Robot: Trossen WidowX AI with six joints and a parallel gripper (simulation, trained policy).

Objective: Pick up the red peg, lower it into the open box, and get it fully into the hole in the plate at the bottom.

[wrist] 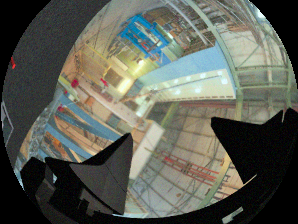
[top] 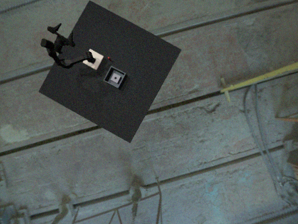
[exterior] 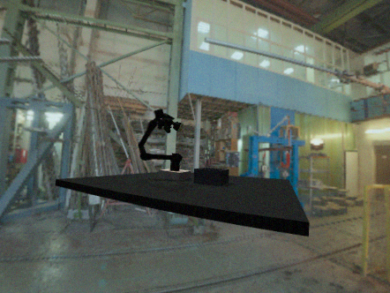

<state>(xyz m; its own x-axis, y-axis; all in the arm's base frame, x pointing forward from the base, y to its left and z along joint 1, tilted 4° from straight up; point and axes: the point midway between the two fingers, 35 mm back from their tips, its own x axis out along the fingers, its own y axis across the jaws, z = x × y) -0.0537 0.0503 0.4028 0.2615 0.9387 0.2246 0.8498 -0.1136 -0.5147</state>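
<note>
The red peg (top: 108, 58) (wrist: 13, 63) lies on the dark table, near the white base plate of the arm and outside the box. The open box (exterior: 212, 176) (wrist: 6, 119) stands on the table; in the top view its inside shows, with a pale plate (top: 118, 77) at the bottom and a dark hole in the plate's middle. The peg is not visible in the exterior view. My gripper (top: 66, 28) (exterior: 174, 127) (wrist: 173, 130) is raised high above the table, away from peg and box. Its fingers stand wide open with nothing between them.
The dark square table (top: 135, 50) (exterior: 176, 194) carries the white base plate (top: 98, 63) under the arm. The box is beside this base plate. In the wrist view the camera looks mostly across the hall, with the table along the left edge.
</note>
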